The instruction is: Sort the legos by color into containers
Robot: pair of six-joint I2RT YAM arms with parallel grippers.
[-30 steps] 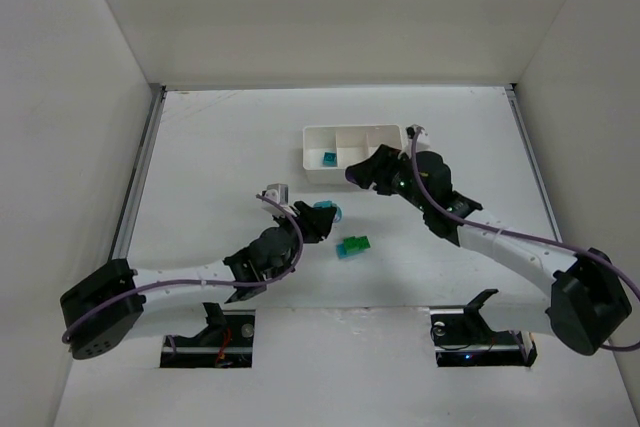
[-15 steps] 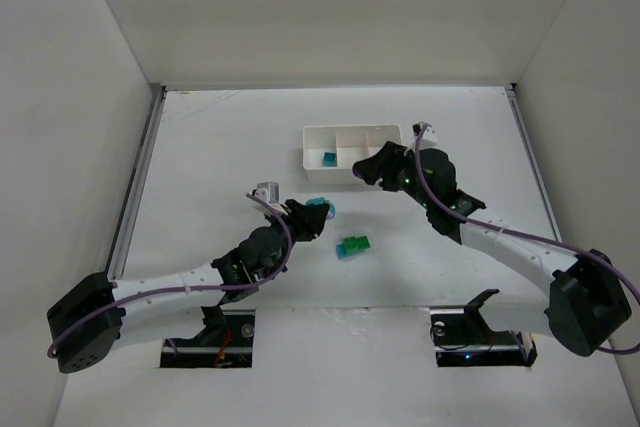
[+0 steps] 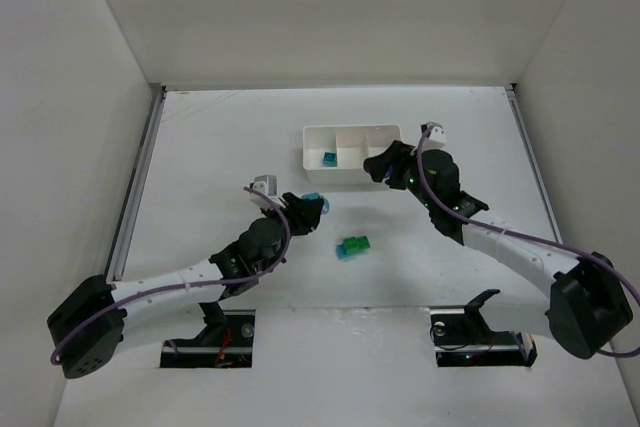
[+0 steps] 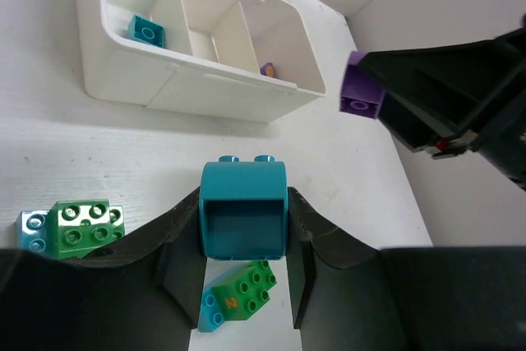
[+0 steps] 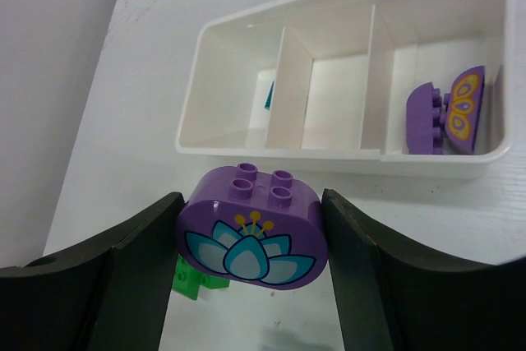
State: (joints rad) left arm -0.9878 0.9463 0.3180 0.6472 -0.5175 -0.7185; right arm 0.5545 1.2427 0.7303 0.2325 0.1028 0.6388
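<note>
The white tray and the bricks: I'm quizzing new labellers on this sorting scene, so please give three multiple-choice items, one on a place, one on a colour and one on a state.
1. In the top view, which compartment of the tray holds the loose teal brick?
A. left
B. middle
C. right

2. What colour is the brick in the right claw?
A. green
B. purple
C. teal

3. How is the left claw?
A. open and empty
B. shut on a teal brick
C. shut on a green brick

Key:
1 A, since it lies in the tray's left end compartment.
2 B, since the purple lotus brick sits between the fingers.
3 B, since the fingers clamp the held teal brick.
</note>
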